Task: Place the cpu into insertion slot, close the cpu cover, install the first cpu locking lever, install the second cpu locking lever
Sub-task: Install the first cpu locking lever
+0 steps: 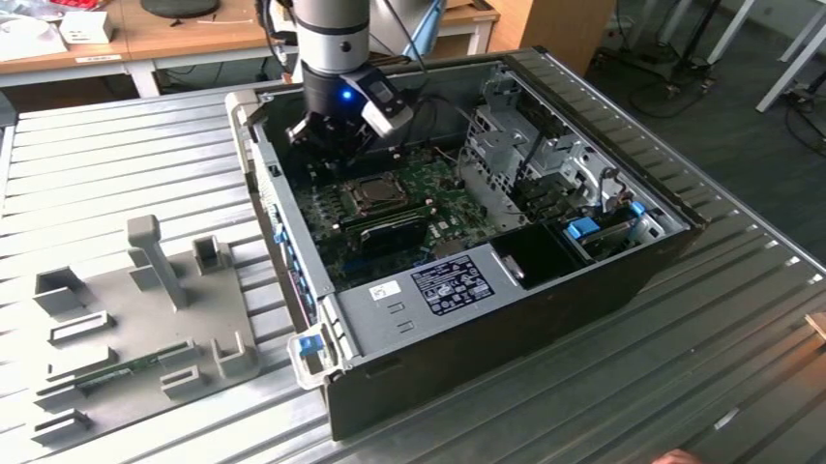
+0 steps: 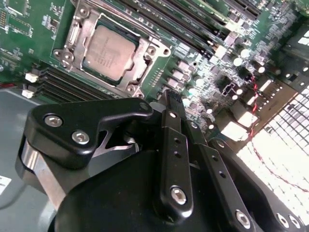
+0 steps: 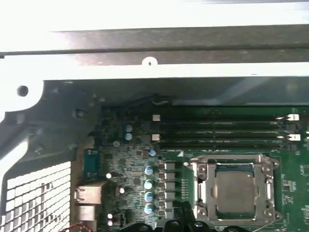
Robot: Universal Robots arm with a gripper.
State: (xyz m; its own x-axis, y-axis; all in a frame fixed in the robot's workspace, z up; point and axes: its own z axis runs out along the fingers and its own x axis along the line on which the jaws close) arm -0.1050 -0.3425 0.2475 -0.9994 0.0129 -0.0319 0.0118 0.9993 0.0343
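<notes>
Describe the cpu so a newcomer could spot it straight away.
Look inside the open computer case at the green circuit board. On it sits a square socket with a silvery metal frame, and the cpu is the flat pale silvery-tan square inside it, unlike the long dark memory sticks alongside.

robot lab (slatted bench [image 1: 116,174], desks [image 1: 193,39])

Exterior view: socket [image 1: 375,193] too small to make out its parts; gripper [image 1: 339,153] hides the board right next to socket. Second wrist view: gripper body blocks board on one side of socket; cover [image 2: 145,57] edges blurred, can't tell if clamped. First wrist view: socket edge nearest gripper partly hidden; memory slots [image 3: 227,129] beyond socket visible end to end.
</notes>
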